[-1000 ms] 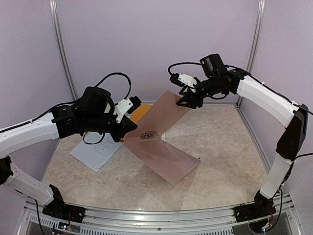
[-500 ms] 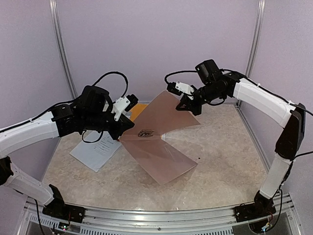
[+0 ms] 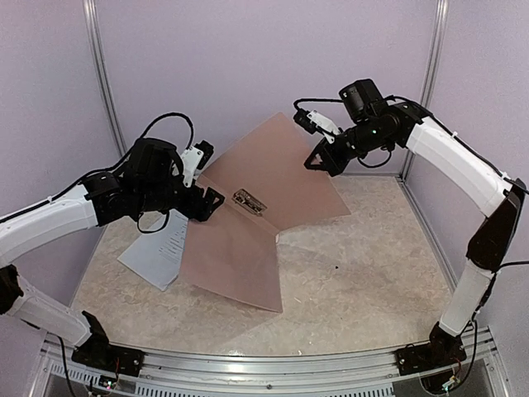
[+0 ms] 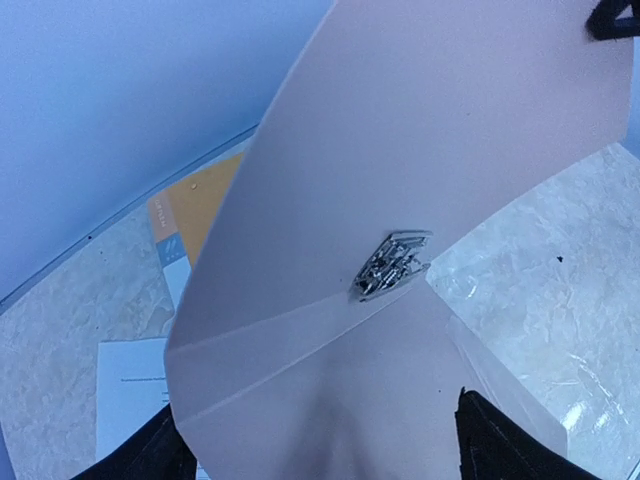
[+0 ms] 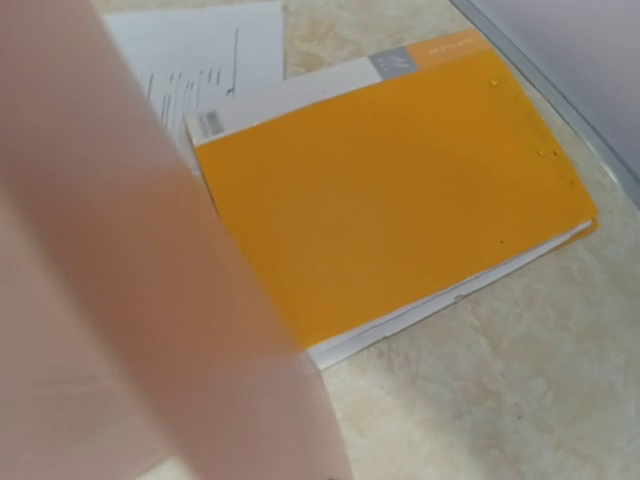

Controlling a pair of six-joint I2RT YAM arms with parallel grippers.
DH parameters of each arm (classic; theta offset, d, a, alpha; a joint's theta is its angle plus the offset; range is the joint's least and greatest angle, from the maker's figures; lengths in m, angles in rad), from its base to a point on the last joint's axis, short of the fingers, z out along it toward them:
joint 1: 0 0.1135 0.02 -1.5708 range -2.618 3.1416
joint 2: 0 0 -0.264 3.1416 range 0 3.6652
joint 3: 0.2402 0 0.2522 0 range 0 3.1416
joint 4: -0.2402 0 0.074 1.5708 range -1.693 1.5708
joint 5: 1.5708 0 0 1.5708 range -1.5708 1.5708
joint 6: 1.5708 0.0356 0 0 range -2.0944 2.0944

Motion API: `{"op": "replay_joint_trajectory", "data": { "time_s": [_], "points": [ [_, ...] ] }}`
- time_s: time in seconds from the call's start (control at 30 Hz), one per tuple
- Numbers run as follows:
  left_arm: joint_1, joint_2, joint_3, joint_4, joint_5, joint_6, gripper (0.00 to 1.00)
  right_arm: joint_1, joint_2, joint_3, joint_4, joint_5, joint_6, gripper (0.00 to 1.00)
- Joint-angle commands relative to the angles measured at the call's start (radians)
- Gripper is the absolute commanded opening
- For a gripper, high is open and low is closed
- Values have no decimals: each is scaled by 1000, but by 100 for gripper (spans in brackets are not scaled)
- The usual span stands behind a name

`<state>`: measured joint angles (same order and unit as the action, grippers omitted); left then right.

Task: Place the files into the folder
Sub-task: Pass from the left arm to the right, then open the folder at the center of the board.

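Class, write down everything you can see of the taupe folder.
The folder is thin, smooth taupe card, held open in a V. Its near cover slants down in the air, overlapping the edge of the files. Its far cover stands tilted up, pinched at its upper edge by the shut right gripper. A small metal clip sits inside by the spine fold. The open left gripper is at the spine's left end.
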<state>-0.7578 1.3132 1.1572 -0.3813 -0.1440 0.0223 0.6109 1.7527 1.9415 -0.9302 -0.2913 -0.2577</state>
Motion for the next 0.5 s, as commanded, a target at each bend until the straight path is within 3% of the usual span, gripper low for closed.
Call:
{"op": "replay_joint_trajectory", "data": {
  "time_s": [0.0, 0.1, 0.47],
  "points": [
    [18, -37, 42, 15, -92, -135, 91, -34, 36, 40, 8, -6, 205, 0],
    [31, -40, 62, 2, -87, -189, 99, -69, 35, -4, 63, -108, 253, 0],
    [59, -59, 75, -56, -164, -239, 99, -161, -77, -362, 400, -450, 569, 0]
  ]
}}
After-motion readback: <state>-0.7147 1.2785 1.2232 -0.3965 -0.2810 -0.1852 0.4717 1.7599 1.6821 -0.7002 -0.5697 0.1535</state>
